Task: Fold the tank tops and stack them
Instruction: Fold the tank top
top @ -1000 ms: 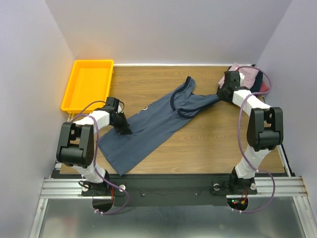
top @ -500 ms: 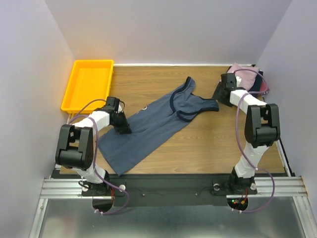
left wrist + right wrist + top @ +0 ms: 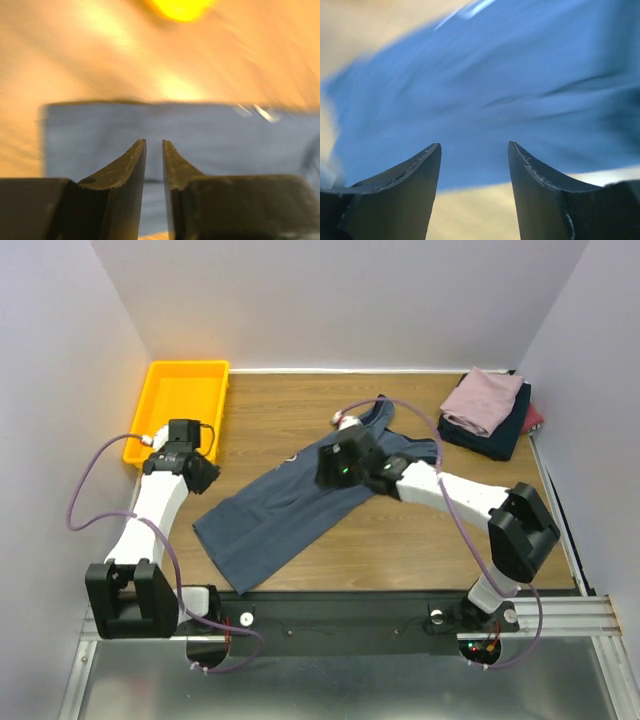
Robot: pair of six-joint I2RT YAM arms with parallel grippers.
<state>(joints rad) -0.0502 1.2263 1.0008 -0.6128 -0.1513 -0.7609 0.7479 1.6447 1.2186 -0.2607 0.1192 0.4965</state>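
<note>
Table [image 3: 430, 540]: blue top [image 3: 270, 520] diag. mid; stack [image 3: 485, 405] far-rt corner.

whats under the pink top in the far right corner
A folded navy top lies under the mauve-pink top, with a sliver of maroon top at the right edge. Anything lower in the stack is covered.

Yellow tray [image 3: 186, 392] far-left on wooden table [image 3: 420, 540].

Bare table [image 3: 285, 410] between tray [image 3: 175, 400] and top [image 3: 268, 525]
</note>
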